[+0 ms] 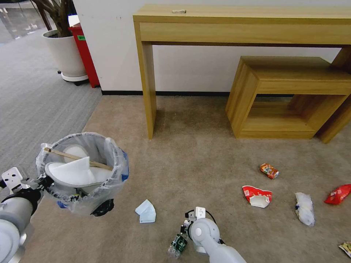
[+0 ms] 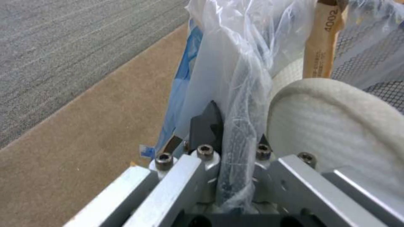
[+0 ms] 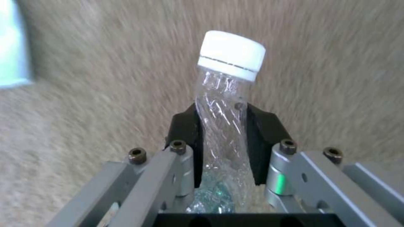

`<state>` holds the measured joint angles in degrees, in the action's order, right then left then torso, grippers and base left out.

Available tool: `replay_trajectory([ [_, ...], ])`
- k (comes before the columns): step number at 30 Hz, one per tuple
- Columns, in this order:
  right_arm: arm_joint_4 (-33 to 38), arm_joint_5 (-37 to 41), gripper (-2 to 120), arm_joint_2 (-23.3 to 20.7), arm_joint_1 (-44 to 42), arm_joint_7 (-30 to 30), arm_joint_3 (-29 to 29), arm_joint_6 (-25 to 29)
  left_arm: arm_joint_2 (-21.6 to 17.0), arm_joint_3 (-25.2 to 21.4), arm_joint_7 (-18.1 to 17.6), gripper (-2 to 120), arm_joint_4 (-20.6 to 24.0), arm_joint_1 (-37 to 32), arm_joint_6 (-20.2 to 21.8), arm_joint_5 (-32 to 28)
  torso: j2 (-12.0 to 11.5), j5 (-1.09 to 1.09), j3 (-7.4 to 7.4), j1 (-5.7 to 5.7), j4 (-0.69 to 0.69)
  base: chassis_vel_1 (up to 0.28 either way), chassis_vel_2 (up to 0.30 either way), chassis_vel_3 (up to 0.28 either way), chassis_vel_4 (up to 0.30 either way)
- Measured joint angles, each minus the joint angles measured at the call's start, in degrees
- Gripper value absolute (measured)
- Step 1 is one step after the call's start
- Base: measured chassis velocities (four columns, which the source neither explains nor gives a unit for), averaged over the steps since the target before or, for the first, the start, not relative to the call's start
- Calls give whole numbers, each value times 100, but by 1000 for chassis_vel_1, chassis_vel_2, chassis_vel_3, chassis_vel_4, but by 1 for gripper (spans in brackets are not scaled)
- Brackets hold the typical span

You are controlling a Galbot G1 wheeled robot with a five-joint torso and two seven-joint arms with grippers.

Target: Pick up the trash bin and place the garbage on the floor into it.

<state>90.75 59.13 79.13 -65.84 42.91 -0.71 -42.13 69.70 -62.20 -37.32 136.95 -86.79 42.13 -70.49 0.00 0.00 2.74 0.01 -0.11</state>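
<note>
Left gripper (image 2: 233,142) is clamped on the rim of the trash bin (image 1: 86,171), pinching the plastic liner between its fingers, and the bin hangs tilted just off the beige carpet (image 1: 204,153) at the robot's left. Inside it: two white slippers (image 1: 75,171) and one wooden stick (image 1: 76,157) lying across the top.

Right gripper (image 3: 221,132) is squeezed shut on one clear crumpled bottle (image 3: 223,104), white cap pointing away from the wrist camera (the green label shows in the head view, low and centre, right by the arm's wrist).

Count of what's lying loose on the carpet:
- one pale-blue mask (image 1: 146,212), between the bin and the bottle
- one crushed orange can (image 1: 269,170)
- one red-and-white wrapper (image 1: 257,196), near the can
- one crumpled white-and-blue plastic bag, beside that wrapper
- one red wrapper (image 1: 338,194) at the right edge
- one yellowish wrapper (image 1: 345,248) barely poking in at the lower right corner

Room: a wooden console table (image 1: 241,25) against a white wall, a low open wooden box shelf (image 1: 292,95) tucked under its right end, grey striped carpet (image 1: 33,91) on the left, plus a white planter (image 1: 67,54) and a red box (image 1: 85,54) in the far left corner.
</note>
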Motion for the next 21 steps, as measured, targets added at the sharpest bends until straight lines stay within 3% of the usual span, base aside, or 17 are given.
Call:
replay_trajectory([
  [12,2506,105,19,-813,121,-287,406,-1,-116,226,-68,1,67,-68,0,-202,0,1,0,0,0,0,0,0,0],
  [14,3127,191,19,-1230,244,-785,612,-1,-123,407,-110,1,106,-103,0,-245,0,1,0,0,0,0,0,0,0],
  [16,3277,201,19,-1375,275,-988,671,-1,-123,463,-119,1,115,-113,0,-245,0,1,0,0,0,0,0,0,0],
  [17,3510,223,19,-1629,317,-1416,792,-1,-125,589,-139,1,130,-125,0,-240,0,0,0,0,0,0,0,0,0],
  [21,3785,334,19,-1880,347,-2143,939,61,-126,827,-196,1,133,-120,0,-218,0,1,0,0,0,0,0,0,0],
])
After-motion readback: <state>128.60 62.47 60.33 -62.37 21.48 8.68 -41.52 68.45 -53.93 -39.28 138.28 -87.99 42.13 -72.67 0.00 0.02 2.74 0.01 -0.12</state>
